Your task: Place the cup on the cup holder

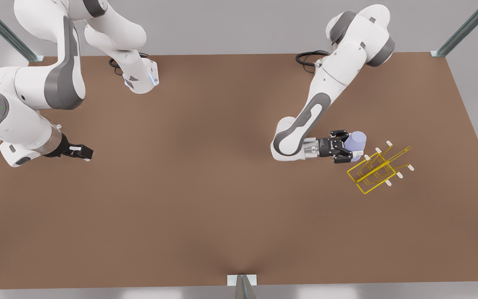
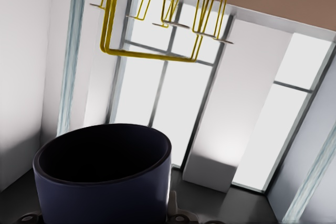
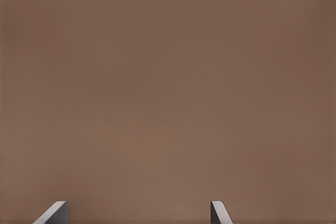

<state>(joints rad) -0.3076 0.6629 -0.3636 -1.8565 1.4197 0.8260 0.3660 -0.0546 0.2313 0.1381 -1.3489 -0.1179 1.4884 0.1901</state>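
While carried toward the rack, small lavender tapered cup [image 1: 357,141] clamped between the fingers of the left gripper [image 1: 352,146], turned upside down with the mouth facing the table, beside the thin bright-yellow wire cup holder [image 1: 378,169]. Held just beside the rack's nearest white-tipped prongs at the front view's right, not yet on them. Seen from the left wrist, dark open rim of the cup [image 2: 104,174] close up, yellow loops and prongs of the holder [image 2: 157,19] beyond.

Transport step judged nearly done; next, lining the cup's mouth up with one slanted prong and sliding it on before letting go, with care not to shove the light wire frame across the brown table [image 1: 206,199].

Right gripper [image 1: 82,152] waiting well apart at the front view's left, its fingers [image 3: 55,212] spread wide over bare tabletop.

Hard to tell which prong is targeted, possibly the closest; cup's base in view beyond the fingers, facing up.
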